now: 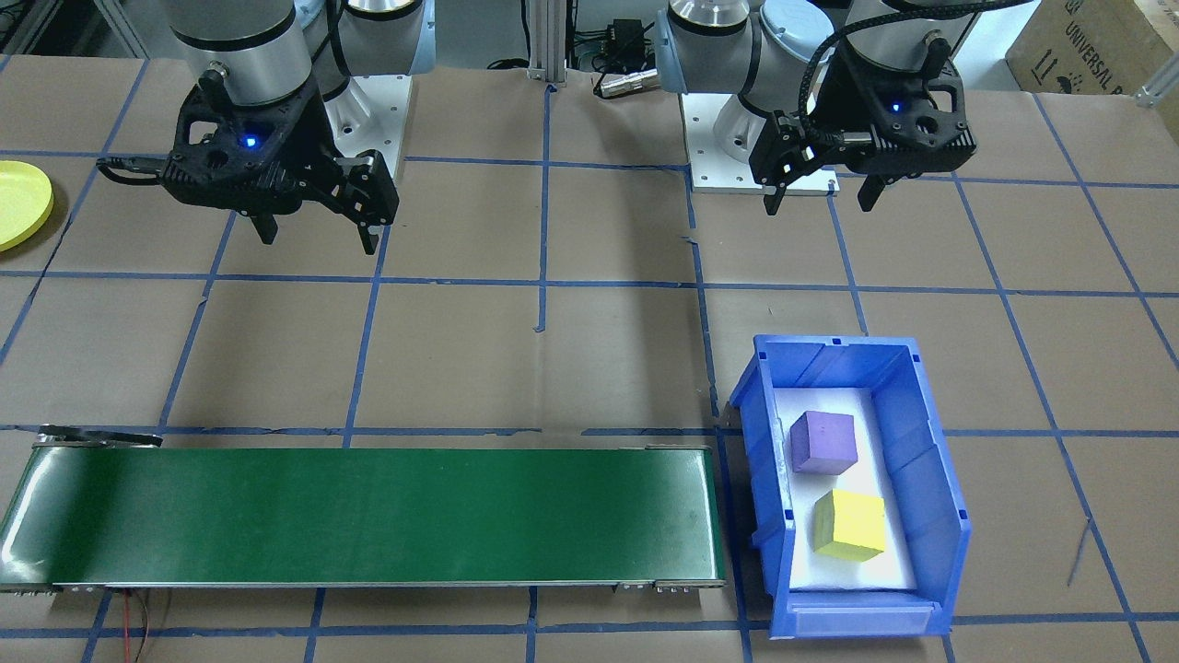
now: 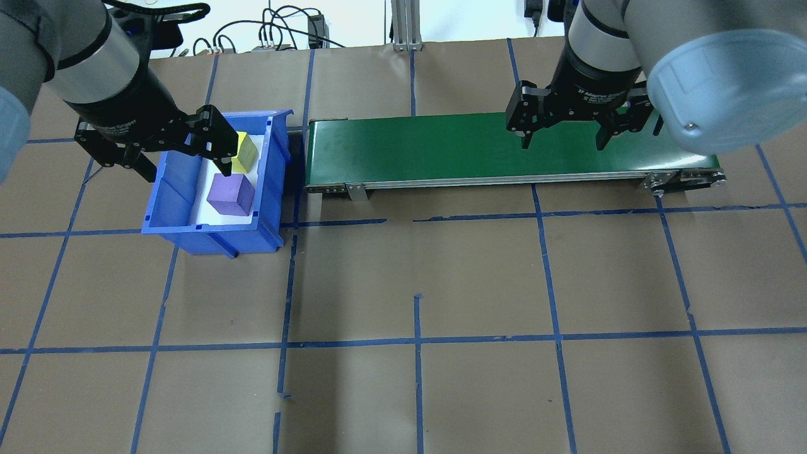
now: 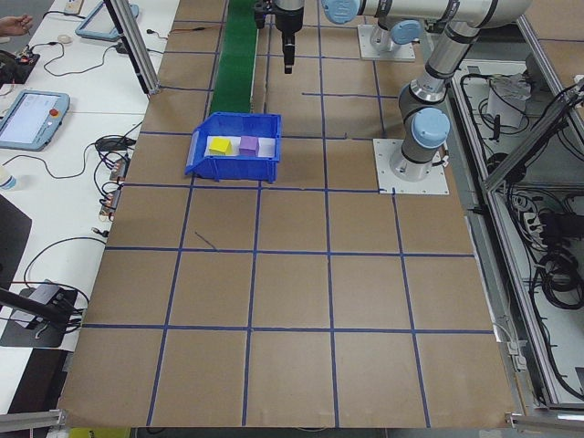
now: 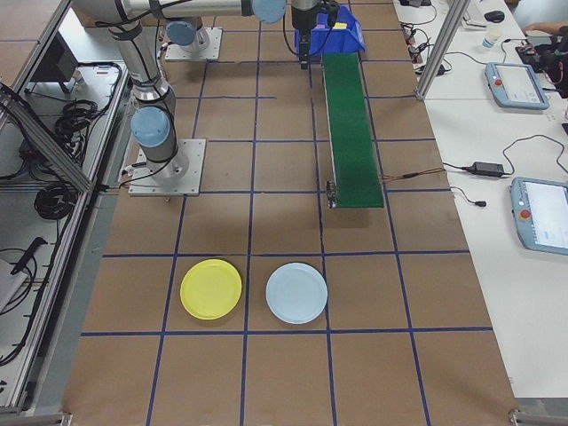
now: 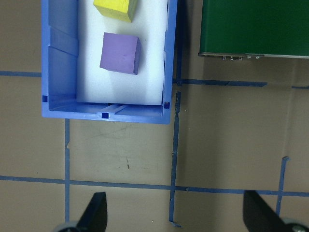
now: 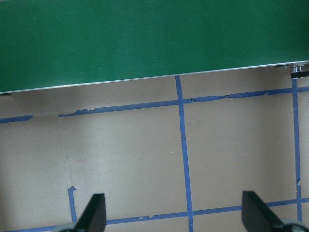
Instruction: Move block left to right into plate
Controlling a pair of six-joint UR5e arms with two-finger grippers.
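The purple block (image 1: pixel 822 442) lies in your blue bin (image 1: pixel 930 479), just beside the yellow block (image 1: pixel 848 525), at the end of the green conveyor (image 1: pixel 368 516). In the front view both the left gripper (image 1: pixel 820 195) and the right gripper (image 1: pixel 318 235) hang wide open above the table, holding nothing. A box in the corner reads "UNIVERSAL". In the overhead view the gripper body reads "2F Adaptive Gripper". In the right side view you see the yellow plate (image 4: pixel 210 289) near a pale blue plate (image 4: pixel 296 293), well apart from the bin.
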